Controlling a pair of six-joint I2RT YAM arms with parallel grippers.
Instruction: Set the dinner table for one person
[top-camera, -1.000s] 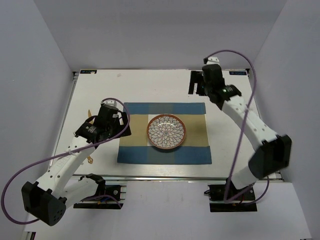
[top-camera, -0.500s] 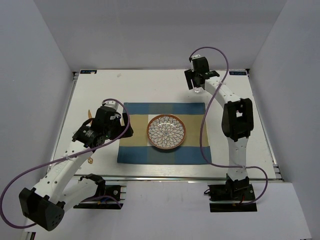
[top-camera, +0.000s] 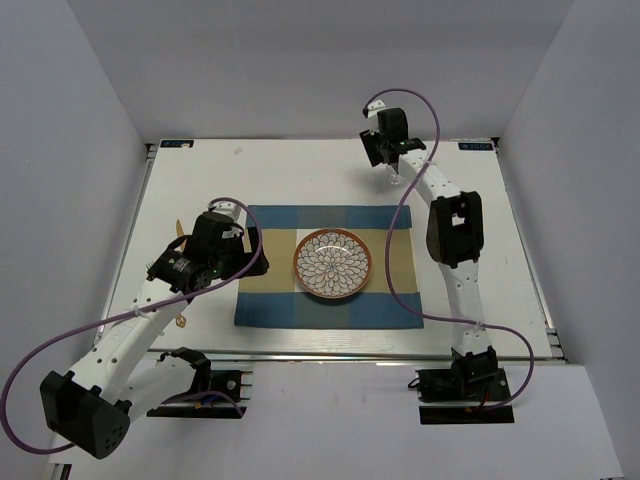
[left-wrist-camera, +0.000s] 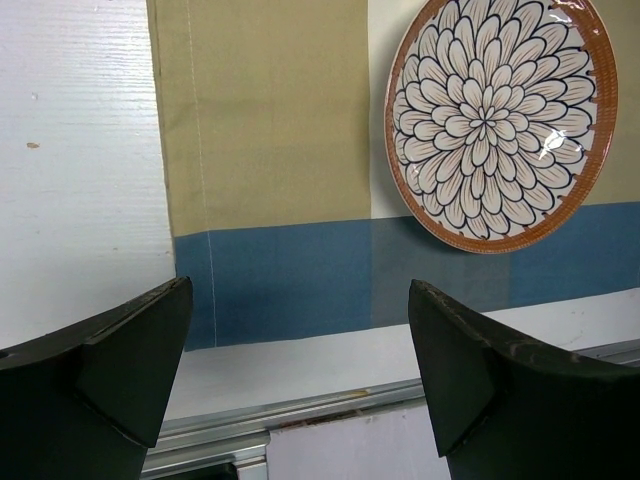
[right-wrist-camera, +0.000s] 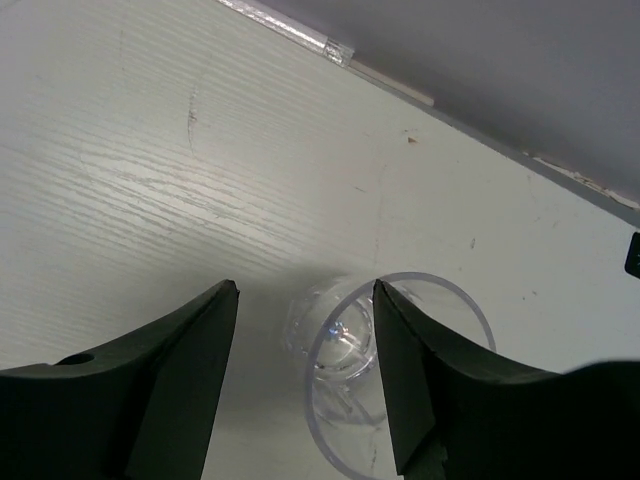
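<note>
The dinner table (top-camera: 200, 190) carries a blue-and-tan checked placemat (top-camera: 390, 300) in the middle, with a flower-patterned plate (top-camera: 332, 264) lying flat on it. The right arm reaches to the far side of the table, past the mat's far right corner. The left arm hangs well above the mat's left edge, and the left gripper (left-wrist-camera: 300, 290) is spread wide with nothing in it. A clear glass (right-wrist-camera: 340, 350) stands upright on bare tabletop near the far edge, mouth up, well apart from the plate and from the left arm, so this pick looks like the right arm's job. The right gripper (right-wrist-camera: 305, 287) sits over the glass with its fingers parted. The glass is not centred in the gap. Its rim runs under or behind the right-hand finger, while the left-hand finger stands clear of it. Whether the right-hand finger touches the rim cannot be told. A clean grasp probably calls for a small shift toward that finger's side before closing.
</note>
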